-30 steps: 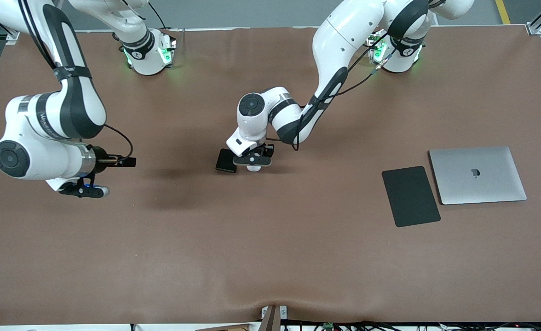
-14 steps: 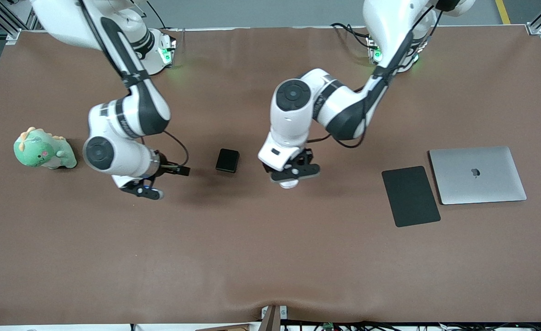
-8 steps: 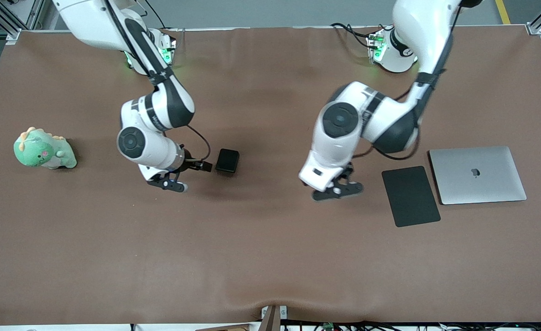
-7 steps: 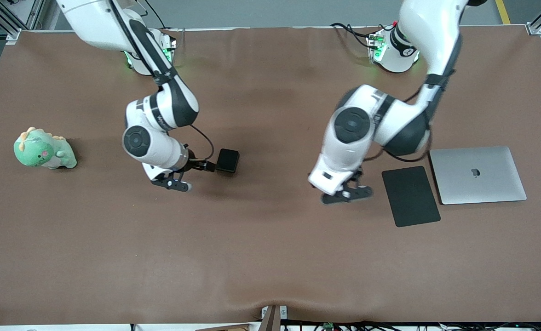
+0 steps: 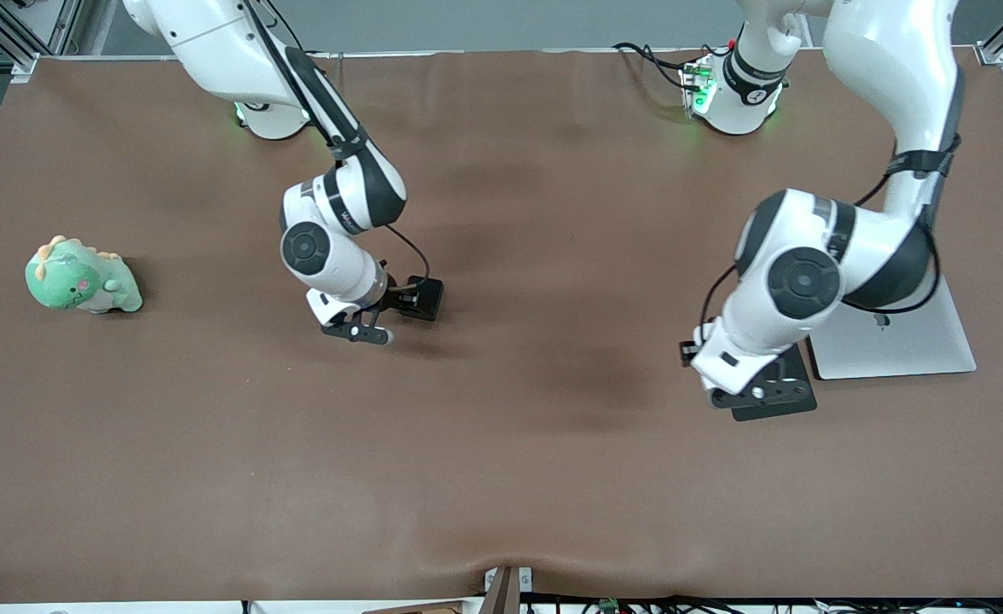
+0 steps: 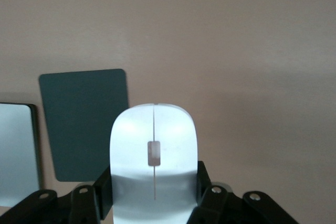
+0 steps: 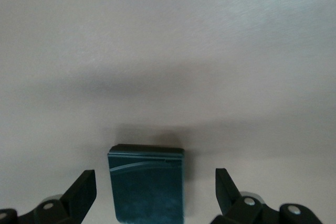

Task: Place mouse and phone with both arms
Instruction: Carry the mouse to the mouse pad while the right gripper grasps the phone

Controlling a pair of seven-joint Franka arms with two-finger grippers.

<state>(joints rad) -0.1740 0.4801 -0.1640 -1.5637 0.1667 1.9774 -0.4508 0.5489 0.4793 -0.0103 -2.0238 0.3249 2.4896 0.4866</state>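
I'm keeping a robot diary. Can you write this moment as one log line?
left gripper: shut on mouse, beside mouse pad | right gripper: open, around phone on table

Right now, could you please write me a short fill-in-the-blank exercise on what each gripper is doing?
1. The left gripper is shut on the glossy white oval ____.
2. It hangs beside the flat black mouse ____.
3. The right gripper is ____, its fingers either side of the small black slab phone.

Missing words: mouse; pad; open
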